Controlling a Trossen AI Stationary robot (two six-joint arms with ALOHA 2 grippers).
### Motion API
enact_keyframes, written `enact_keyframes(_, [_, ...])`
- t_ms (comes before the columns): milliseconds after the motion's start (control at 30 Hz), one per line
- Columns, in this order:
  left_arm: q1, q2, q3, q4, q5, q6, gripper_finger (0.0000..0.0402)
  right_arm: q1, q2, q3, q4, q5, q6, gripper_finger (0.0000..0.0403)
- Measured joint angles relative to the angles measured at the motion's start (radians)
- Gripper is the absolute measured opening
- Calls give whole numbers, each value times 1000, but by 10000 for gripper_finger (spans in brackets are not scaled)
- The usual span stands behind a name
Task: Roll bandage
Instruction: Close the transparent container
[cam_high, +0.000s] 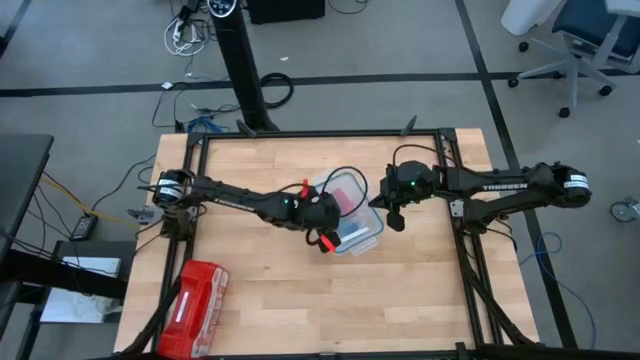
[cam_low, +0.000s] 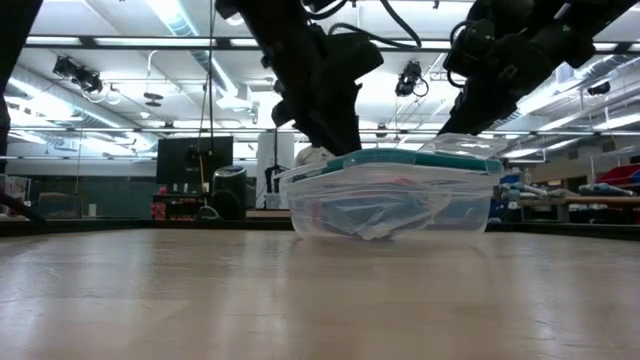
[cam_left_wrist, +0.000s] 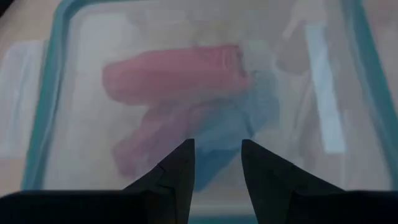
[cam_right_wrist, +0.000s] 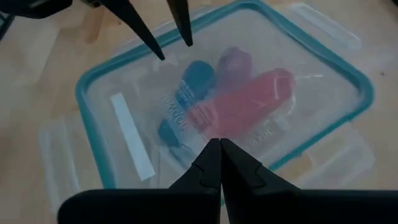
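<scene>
- A clear plastic box (cam_high: 357, 232) with a teal-rimmed lid sits near the middle of the wooden bench (cam_high: 420, 290); the lid is on.
- Through the lid a blue bandage (cam_right_wrist: 198, 76) shows inside the box, lying right beside a red-pink fabric roll (cam_right_wrist: 249, 102). From the left wrist view the blue cloth (cam_left_wrist: 233, 124) lies partly under the red-pink roll (cam_left_wrist: 174, 78), blurred by the plastic.
- The left gripper (cam_high: 322, 238) hangs over the box's left edge. Its fingers (cam_left_wrist: 171, 174) stand apart with a clear gap between them and hold nothing; they point down at the lid above the blue cloth.
- The right gripper (cam_high: 396, 219) hovers just to the right of the box. Its fingers (cam_right_wrist: 211, 162) are pressed together, tip to tip, with nothing between them.
- From bench height both arms come down over the box (cam_low: 390, 195), the left gripper (cam_low: 335, 135) just above the lid's rim; I cannot tell whether it touches.
- A red pouch (cam_high: 195, 308) lies well apart from the box, at the bench's front-left corner.
- Beyond the bench, an office chair (cam_high: 570, 45) stands on the floor, far from the box.
</scene>
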Motion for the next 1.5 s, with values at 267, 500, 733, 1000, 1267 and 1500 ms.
enact_keyframes(267, [44, 0, -1, -7, 73, 0, 135, 0, 35, 1, 71, -26, -47, 6])
enact_keyframes(500, [45, 0, -1, -58, 99, -4, 135, 0, 88, 1, 139, -55, -69, 2])
enact_keyframes(733, [39, 0, -1, -86, 107, -26, 135, 1, 167, 1, 154, -84, -70, 3])
enact_keyframes(1000, [17, 21, 2, -71, 126, -29, 135, 2, 209, 1, 154, -93, -70, 4])
enact_keyframes(1267, [9, 23, 3, -99, 124, -31, 135, 14, 216, 1, 120, -129, -61, 3])
enact_keyframes(1500, [-2, 24, 3, -130, 103, -35, 135, 38, 231, 1, 109, -127, -53, 3])
